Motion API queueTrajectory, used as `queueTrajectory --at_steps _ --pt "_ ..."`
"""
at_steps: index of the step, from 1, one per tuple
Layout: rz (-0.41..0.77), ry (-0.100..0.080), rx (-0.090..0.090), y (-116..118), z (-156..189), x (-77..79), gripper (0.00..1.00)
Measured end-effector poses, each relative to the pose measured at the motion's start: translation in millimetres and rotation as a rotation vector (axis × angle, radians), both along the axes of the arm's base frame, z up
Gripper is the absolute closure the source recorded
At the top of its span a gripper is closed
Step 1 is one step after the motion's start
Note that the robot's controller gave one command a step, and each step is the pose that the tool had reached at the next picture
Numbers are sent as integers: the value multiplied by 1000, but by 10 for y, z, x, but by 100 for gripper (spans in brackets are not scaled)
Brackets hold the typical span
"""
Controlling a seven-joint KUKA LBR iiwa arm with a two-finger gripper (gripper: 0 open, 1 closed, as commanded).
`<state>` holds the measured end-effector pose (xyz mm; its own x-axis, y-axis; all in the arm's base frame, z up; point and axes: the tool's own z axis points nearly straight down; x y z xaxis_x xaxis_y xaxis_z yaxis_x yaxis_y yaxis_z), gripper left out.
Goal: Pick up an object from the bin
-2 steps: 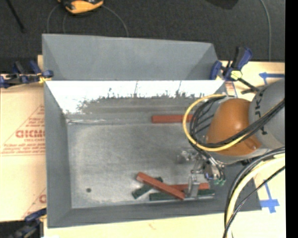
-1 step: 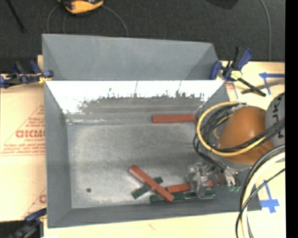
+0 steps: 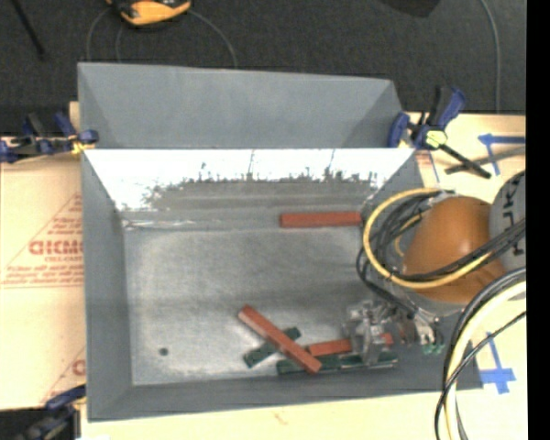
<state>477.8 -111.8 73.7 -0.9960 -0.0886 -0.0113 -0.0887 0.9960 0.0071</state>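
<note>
The grey bin point(image 3: 105, 273) holds a few loose bars. The arm point(image 3: 449, 246), orange-capped and looped with cables, reaches into the near right corner. Its gripper point(image 3: 376, 333) hangs low there, over the right end of a short red bar point(image 3: 328, 347); how wide it stands cannot be made out. That bar lies flat, long axis left to right, just above a green bar point(image 3: 335, 364) lying the same way. Left of them a long red bar point(image 3: 273, 335) slants across a second green bar point(image 3: 264, 352). A far red bar point(image 3: 319, 219) lies along the back wall, well apart.
</note>
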Motion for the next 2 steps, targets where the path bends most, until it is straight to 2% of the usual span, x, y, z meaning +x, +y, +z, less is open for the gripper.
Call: queueTrajectory --at_steps 1,2 --pt "45 6 -9 5 1253 341 100" --pt "44 6 -8 7 1253 341 100"
